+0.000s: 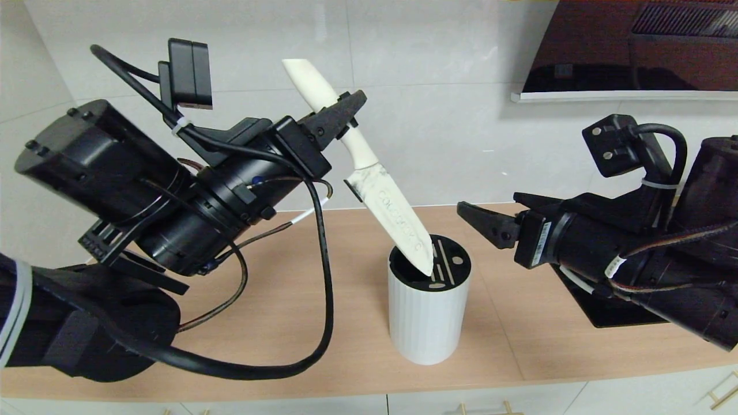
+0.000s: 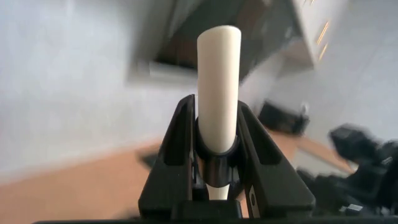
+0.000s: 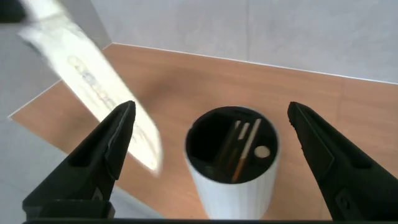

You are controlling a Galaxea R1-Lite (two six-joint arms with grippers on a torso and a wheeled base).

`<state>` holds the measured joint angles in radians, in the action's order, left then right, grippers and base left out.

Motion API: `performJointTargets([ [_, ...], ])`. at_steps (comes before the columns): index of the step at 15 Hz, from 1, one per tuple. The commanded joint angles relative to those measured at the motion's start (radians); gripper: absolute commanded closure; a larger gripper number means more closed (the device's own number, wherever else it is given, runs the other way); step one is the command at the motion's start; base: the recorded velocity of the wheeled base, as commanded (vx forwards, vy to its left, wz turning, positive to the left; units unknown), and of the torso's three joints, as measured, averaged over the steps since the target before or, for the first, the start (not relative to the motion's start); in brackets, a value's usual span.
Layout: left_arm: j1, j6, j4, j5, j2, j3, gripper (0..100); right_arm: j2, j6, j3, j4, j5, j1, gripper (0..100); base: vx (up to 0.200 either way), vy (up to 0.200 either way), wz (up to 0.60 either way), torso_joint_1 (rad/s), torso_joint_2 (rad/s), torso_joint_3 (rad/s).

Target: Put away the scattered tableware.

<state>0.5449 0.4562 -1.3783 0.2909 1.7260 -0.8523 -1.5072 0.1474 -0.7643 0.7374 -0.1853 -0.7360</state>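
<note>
My left gripper [image 1: 346,115] is clamped on the handle of the white knife [image 1: 380,190], gripping it about halfway along so that the butt end sticks up past my fingers [image 2: 180,134] toward the tiled wall. The knife hangs tilted, blade down and slanting toward my right, with its tip at the dark slotted top of the white ribbed knife holder [image 1: 426,323]. In the head view the tip overlaps that top, while in the right wrist view the blade [image 3: 99,87] sits just beside the holder's rim [image 3: 227,193], so I cannot tell whether it touches or has entered a slot. The holder stands upright on the wooden counter [image 1: 288,323]. My right gripper [image 1: 487,202] hangs just to the holder's right with its fingers spread wide and nothing between them, pointing at the holder. A flat black panel [image 1: 611,311] lies on the counter beneath my right arm.
</note>
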Motion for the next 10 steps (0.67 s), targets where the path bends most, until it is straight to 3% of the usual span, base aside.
performJointTargets([
  [1, -0.005, -0.053, -0.045, 0.04, 0.044, 0.007, 100, -0.004, -0.002, 0.003, 0.0, 0.0, 0.003, 0, 0.0, 0.0, 0.0, 0.0, 0.0, 0.0],
  [4, -0.006, -0.183, -0.193, 0.108, 0.196, -0.031, 100, -0.007, -0.002, 0.003, -0.001, 0.0, 0.003, 0, 0.0, 0.0, 0.0, 0.0, 0.0, 0.0],
  [5, -0.006, -0.226, -0.193, 0.113, 0.224, -0.053, 100, -0.01, -0.002, 0.003, -0.001, 0.0, 0.003, 0, 0.0, 0.0, 0.0, 0.0, 0.0, 0.0],
  [8, -0.006, -0.294, -0.193, 0.113, 0.233, -0.05, 100, -0.016, -0.002, 0.003, -0.001, -0.002, 0.003, 0, 0.0, 0.0, 0.0, 0.0, 0.0, 0.0],
  [10, -0.006, -0.306, -0.193, 0.114, 0.236, -0.05, 100, -0.019, -0.002, 0.003, -0.001, -0.002, 0.004, 0, 0.0, 0.0, 0.0, 0.0, 0.0, 0.0],
])
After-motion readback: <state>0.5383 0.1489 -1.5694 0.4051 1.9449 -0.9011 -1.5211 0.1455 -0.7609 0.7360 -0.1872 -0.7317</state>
